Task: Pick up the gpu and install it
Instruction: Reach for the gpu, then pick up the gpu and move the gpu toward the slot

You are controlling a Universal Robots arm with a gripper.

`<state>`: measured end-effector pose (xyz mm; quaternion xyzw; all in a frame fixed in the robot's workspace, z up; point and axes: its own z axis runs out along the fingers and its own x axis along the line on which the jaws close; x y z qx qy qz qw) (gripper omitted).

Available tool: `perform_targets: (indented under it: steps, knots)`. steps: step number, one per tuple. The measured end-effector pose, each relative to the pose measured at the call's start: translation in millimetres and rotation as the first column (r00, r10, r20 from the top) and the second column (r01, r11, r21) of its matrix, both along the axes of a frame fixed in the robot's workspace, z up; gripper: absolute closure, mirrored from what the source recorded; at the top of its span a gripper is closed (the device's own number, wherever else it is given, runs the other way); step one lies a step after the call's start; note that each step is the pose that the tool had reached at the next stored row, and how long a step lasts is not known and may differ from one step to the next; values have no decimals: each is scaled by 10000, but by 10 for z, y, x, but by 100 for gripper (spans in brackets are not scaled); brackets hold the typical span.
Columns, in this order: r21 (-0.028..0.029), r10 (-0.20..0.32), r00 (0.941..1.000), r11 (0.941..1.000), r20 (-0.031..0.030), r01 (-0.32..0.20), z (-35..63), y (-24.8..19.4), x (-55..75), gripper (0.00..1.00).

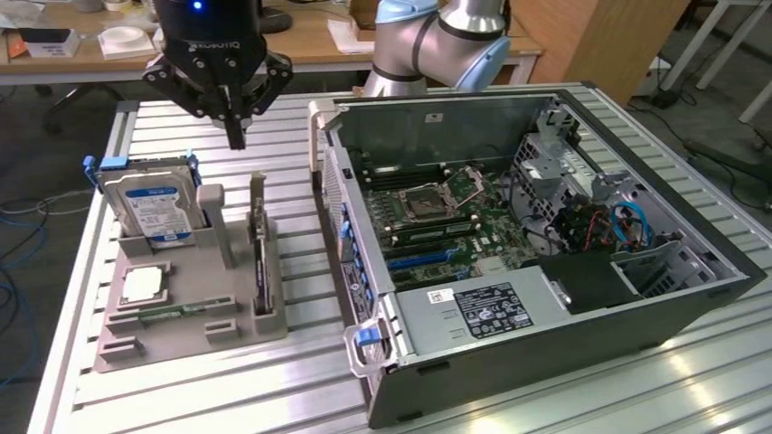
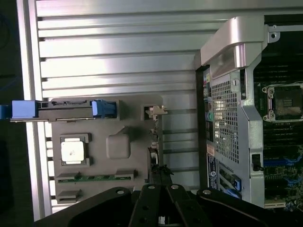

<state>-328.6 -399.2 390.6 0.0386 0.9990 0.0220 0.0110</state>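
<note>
Below and just nearer than my gripper [image 1: 237, 136], whose fingers [image 1: 234, 122] are pressed together on nothing, the gpu [image 1: 260, 258] stands on edge in the grey holder [image 1: 235, 330], slightly to the exterior view's right; its long axis runs near to far, alongside the computer case [image 1: 579, 353]

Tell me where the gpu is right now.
The gpu stands on edge in the grey holder, hard drive to the exterior view's left, computer case to the exterior view's right.
</note>
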Motion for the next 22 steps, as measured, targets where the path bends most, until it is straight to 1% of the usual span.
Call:
perform_targets:
  steps: [5,19,21,22]
  knots:
    - [-1,0,10000,10000,-7,0,-3,0,-69,90]
    - [0,1,10000,10000,-7,-1,-3,0,-72,90]
    - [0,0,10000,10000,-8,0,-2,0,-73,89]
    - [0,1,10000,10000,-8,-1,-3,0,-73,83]
